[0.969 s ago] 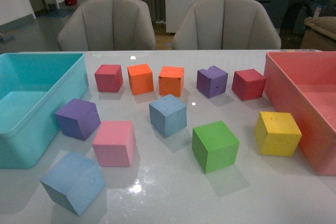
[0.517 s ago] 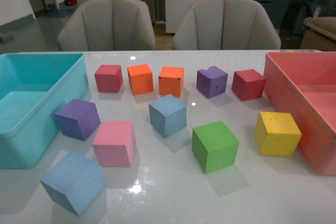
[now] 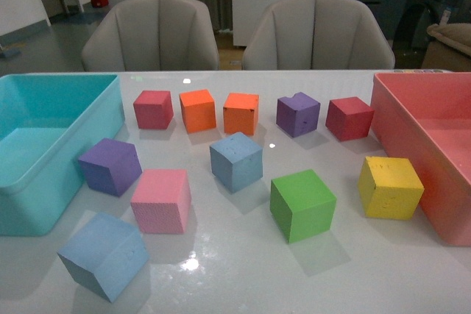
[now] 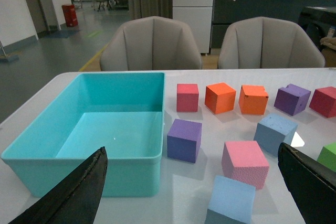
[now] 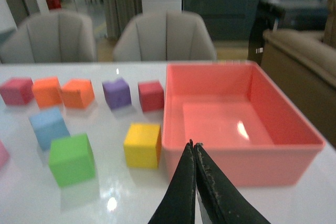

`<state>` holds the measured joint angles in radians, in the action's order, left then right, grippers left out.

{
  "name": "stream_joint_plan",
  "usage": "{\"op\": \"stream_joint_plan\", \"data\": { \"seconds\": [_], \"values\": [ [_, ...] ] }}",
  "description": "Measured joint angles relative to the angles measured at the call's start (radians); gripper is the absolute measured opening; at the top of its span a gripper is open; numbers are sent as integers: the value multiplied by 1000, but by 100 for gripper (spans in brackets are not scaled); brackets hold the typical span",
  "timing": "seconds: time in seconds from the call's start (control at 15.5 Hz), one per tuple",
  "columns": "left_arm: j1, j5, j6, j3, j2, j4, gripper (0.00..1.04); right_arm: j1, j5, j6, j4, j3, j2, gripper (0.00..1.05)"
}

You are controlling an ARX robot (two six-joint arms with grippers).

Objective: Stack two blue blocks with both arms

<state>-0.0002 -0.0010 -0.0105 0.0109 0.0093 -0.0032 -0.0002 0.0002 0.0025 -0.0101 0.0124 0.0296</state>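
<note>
One blue block (image 3: 235, 161) sits in the middle of the white table; it also shows in the left wrist view (image 4: 275, 132) and the right wrist view (image 5: 48, 126). The other blue block (image 3: 104, 255) lies turned at the near left, also in the left wrist view (image 4: 229, 201). Neither arm shows in the front view. My left gripper (image 4: 191, 182) is open and empty, its black fingers (image 4: 68, 195) wide apart above the near blue block. My right gripper (image 5: 192, 145) is shut and empty, in front of the pink bin.
A turquoise bin (image 3: 29, 182) stands at the left and a pink bin (image 3: 412, 145) at the right. Purple (image 3: 110, 166), pink (image 3: 161, 200), green (image 3: 302, 204), yellow (image 3: 390, 187), red (image 3: 153, 109), orange (image 3: 197, 110) and other cubes are spread over the table.
</note>
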Motion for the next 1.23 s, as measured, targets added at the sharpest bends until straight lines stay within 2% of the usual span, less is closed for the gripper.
{"op": "stream_joint_plan", "data": {
  "seconds": [0.26,0.32,0.39,0.45,0.65,0.71,0.78,0.9,1.03,1.23],
  "values": [
    [0,0,0,0,0,1,98,0,0,0,1,0,-24,2],
    [0,1,0,0,0,0,98,0,0,0,6,0,-26,5],
    [0,1,0,0,0,0,98,0,0,0,6,0,-26,47],
    [0,1,0,0,0,0,98,0,0,0,6,0,-26,69],
    [0,1,0,0,0,0,98,0,0,0,6,0,-26,100],
    [12,34,-2,19,15,-73,98,0,0,0,6,0,-26,97],
    [41,152,-19,123,164,-284,98,0,-1,0,8,0,-25,98],
    [13,167,-33,173,220,-344,98,0,0,0,7,0,-25,98],
    [-24,166,-35,184,206,-333,98,0,0,0,7,0,-26,98],
    [-113,113,-33,191,470,-69,98,0,0,0,6,0,-26,98]
  ]
}}
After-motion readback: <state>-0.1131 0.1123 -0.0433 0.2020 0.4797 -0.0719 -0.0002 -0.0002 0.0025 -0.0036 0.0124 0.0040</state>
